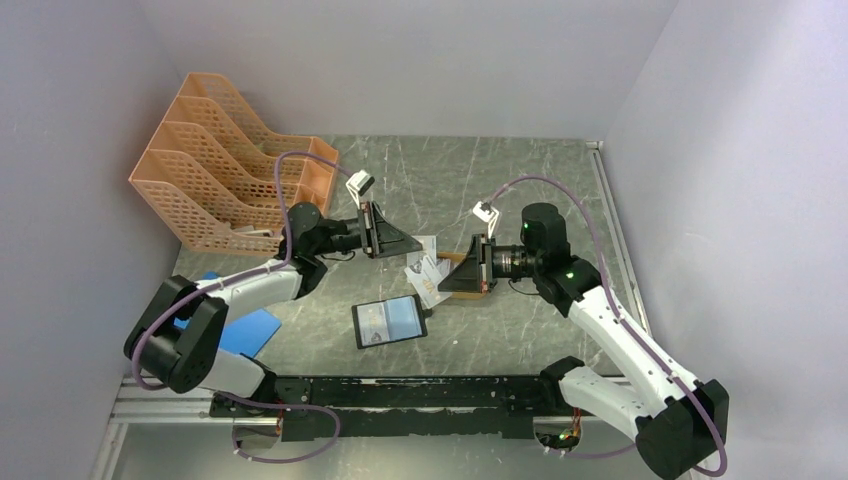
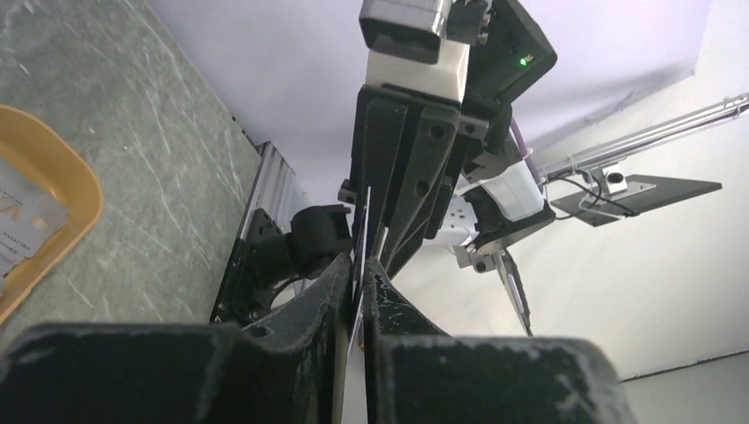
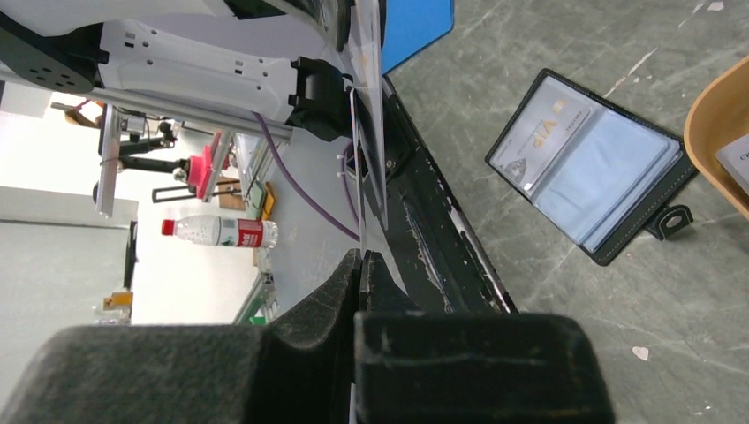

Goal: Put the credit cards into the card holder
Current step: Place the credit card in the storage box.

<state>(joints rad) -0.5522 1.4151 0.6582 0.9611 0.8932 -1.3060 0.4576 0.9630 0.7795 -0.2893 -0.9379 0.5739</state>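
Note:
The black card holder [image 1: 389,321] lies open on the table in front of both grippers. In the right wrist view it [image 3: 587,168] shows clear pockets, with one card [image 3: 539,137] in a pocket. My left gripper [image 1: 412,245] and right gripper [image 1: 443,283] face each other tip to tip above the table. Pale credit cards [image 1: 428,272] hang between them. My left gripper [image 2: 360,261] is shut on a thin card [image 2: 356,322] seen edge-on. My right gripper [image 3: 362,254] is shut on a card edge [image 3: 371,106]. I cannot tell whether both hold the same card.
An orange oval tray [image 2: 62,190] holding more cards [image 2: 22,221] sits under the right gripper, mostly hidden in the top view [image 1: 486,291]. An orange file rack [image 1: 230,175] stands at the back left. A blue sheet [image 1: 245,330] lies under the left arm.

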